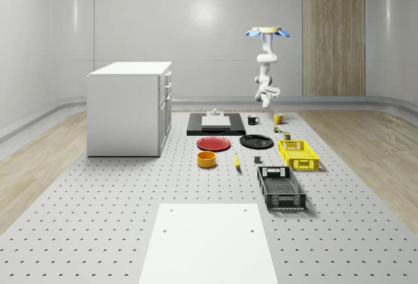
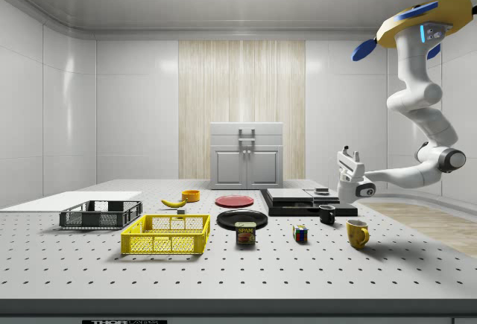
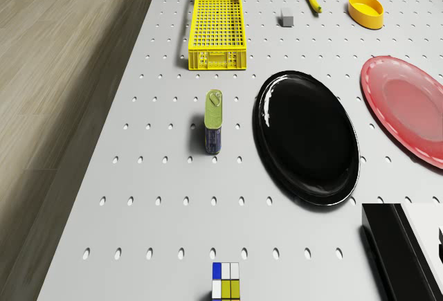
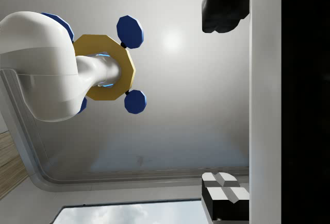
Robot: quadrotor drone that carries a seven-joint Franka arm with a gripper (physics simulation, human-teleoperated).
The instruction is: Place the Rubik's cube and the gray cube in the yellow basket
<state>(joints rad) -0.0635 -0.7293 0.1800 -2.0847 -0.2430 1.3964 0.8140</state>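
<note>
- Your Rubik's cube (image 2: 300,234) sits loose on the table (image 2: 387,275), between the Spam can (image 2: 245,233) and the yellow mug (image 2: 357,233).
- Gray cube (image 3: 286,19) — just beside the yellow basket (image 3: 217,24), nothing inside yet.
- Gripper (image 2: 348,162) points upward, jaws apart, empty — the drone (image 2: 417,22) hovers high above the table's far end, so you're not yet reaching.

Whole-scene camera looks down the table (image 1: 98,232) from afar; side camera sits low at the table edge. Both share the yellow basket (image 1: 298,154), which the drone camera, looking steeply down, sees at 12 o'clock. Wrist camera faces upward at the drone (image 4: 105,67).
</note>
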